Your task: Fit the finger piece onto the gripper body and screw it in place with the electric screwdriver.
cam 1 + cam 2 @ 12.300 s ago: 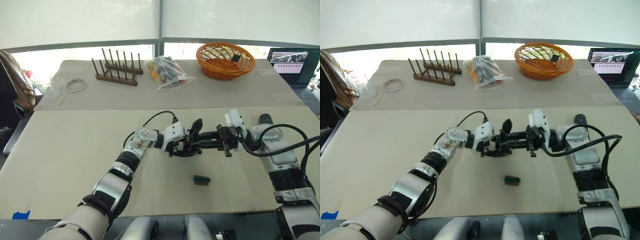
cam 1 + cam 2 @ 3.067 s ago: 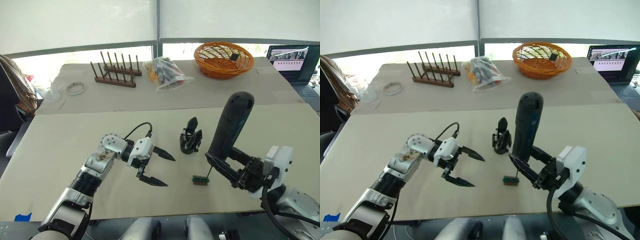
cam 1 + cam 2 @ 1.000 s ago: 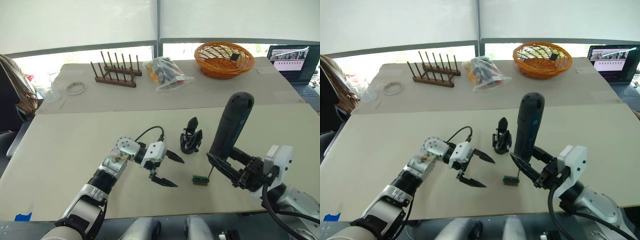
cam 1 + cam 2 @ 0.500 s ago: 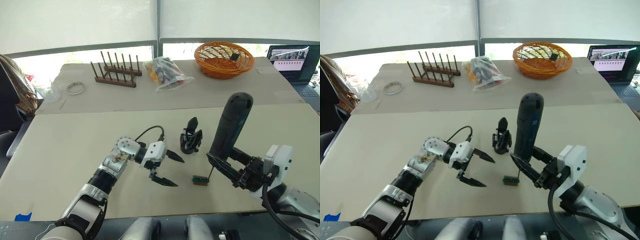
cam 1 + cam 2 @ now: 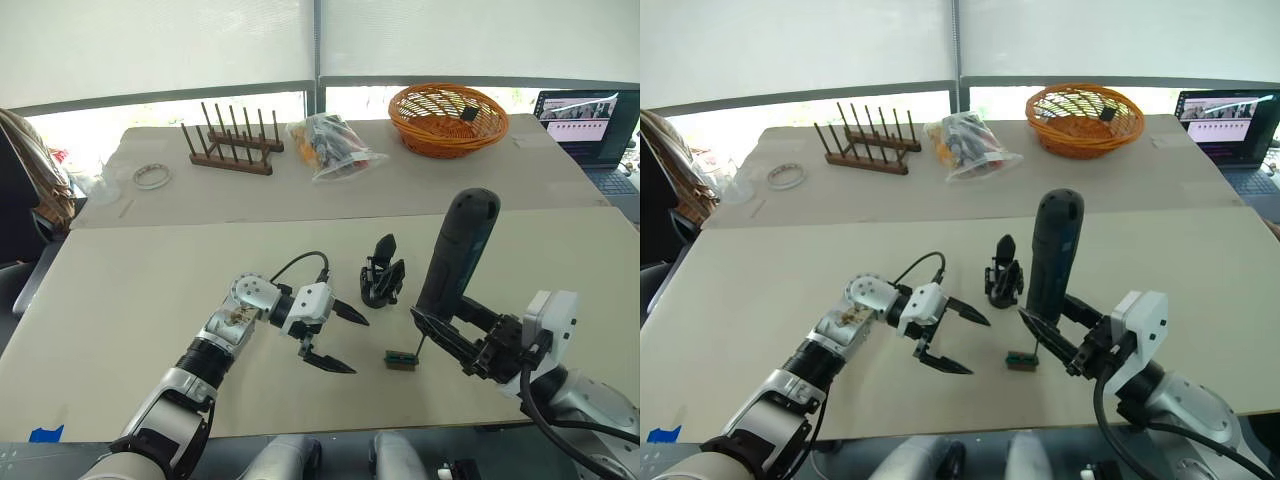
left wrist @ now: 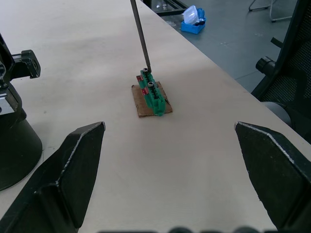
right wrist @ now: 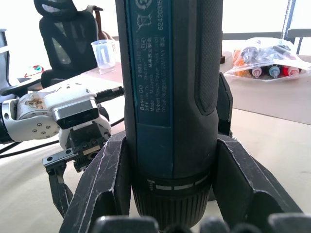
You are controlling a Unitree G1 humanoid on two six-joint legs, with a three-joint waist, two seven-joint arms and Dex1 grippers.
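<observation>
1. The electric screwdriver (image 5: 457,262) stands nearly upright at lower right of the head view, long axis vertical, bit pointing down onto a small green screw holder (image 5: 401,359).
2. The right gripper (image 5: 455,335) has its jaws clamped on the screwdriver's lower barrel.
3. The left gripper (image 5: 338,340) hovers at lower centre, jaws wide apart, empty.
4. The gripper body (image 5: 381,279) stands on the surface at frame centre, its finger pointing up.
</observation>
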